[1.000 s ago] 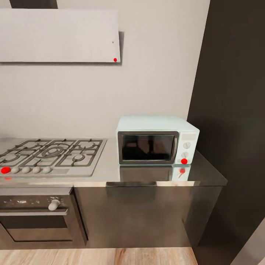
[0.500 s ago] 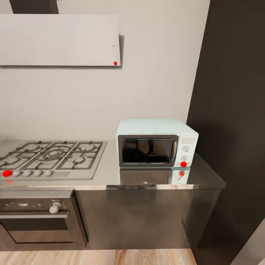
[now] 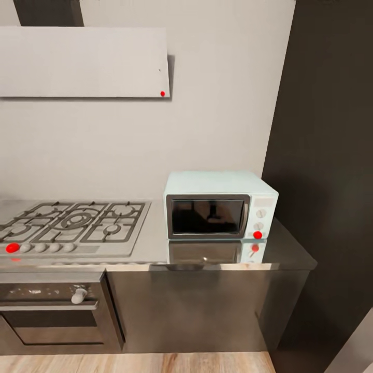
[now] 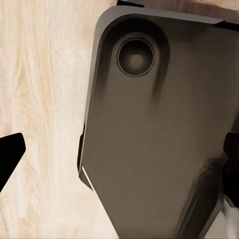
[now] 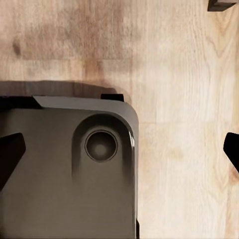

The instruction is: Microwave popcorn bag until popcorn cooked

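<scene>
Left claw (image 4: 119,157): two dark fingertips at opposite edges of the left wrist view, spread wide apart and pinching nothing; between them lie the robot's dark base shell (image 4: 159,129), with one round recess, and the pale wood floor (image 4: 45,99). Right claw (image 5: 119,149): fingertips likewise at opposite edges of the right wrist view, spread and empty, over the same dark base shell (image 5: 59,179) with one round recess, and the wood floor (image 5: 179,99).

Head view: one microwave (image 3: 220,205), a pale light-blue box, stands on the right part of the glossy grey bench (image 3: 287,251), close to the wall. Its dark glass door is closed; what lies inside cannot be told through the glass. The side panel carries two pale knobs and one red round light at the bottom, and the whole front is mirrored in the bench surface. No lettering can be read on it.

Left of the microwave, one gas hob (image 3: 72,226) is set into the bench, with a row of knobs along its front, the leftmost red. Below it is one built-in oven (image 3: 52,313) with one pale knob. One flat grey hood (image 3: 83,62) with a red dot hangs on the wall above the hob. A tall dark panel (image 3: 326,155) bounds the bench on the right
</scene>
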Motion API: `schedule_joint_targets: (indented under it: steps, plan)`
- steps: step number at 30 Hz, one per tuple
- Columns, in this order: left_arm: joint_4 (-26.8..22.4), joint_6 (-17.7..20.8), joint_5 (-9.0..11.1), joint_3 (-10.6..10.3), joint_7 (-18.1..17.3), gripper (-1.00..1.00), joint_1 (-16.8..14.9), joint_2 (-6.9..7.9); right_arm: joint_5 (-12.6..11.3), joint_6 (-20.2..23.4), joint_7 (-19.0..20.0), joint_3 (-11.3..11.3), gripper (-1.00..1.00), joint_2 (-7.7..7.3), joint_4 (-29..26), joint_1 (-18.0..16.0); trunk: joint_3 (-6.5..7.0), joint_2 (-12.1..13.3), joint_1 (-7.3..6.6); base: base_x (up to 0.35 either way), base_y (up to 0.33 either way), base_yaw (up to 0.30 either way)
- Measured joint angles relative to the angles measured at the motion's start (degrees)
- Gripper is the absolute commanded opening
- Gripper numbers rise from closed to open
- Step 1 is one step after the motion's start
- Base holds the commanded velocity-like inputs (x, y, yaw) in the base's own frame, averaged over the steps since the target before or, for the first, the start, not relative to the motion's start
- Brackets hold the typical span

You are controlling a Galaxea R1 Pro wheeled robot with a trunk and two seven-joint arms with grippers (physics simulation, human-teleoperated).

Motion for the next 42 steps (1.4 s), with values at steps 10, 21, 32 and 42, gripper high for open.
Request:
schedule_joint_targets:
  steps: [10,21,32,42]
  plan:
    - [0.0,0.0,0.0,0.0,0.0,1.0,0.0,0.0,0.13,0.01,0.18,0.28,1.0,0.0,0.02,0.0,1.8,4.01,-2.2,0.0,0.0,0.0]
    - [-0.02,0.0,0.0,0.05,0.0,1.0,0.0,0.0,0.13,0.06,0.18,0.24,1.0,0.0,0.07,0.0,3.77,8.43,-4.61,0.0,0.0,0.0]
    - [-0.01,0.0,0.0,0.08,0.0,1.0,0.0,0.0,0.12,-1.28,-0.08,0.04,1.0,-0.17,-1.46,-0.01,5.75,12.84,-7.03,0.0,0.0,0.0]
    - [-0.01,0.0,0.0,0.09,0.0,1.0,0.01,-0.04,-0.18,-8.46,-0.18,-0.24,1.0,-1.76,-24.78,0.0,7.56,16.86,-9.23,0.0,0.0,0.0]
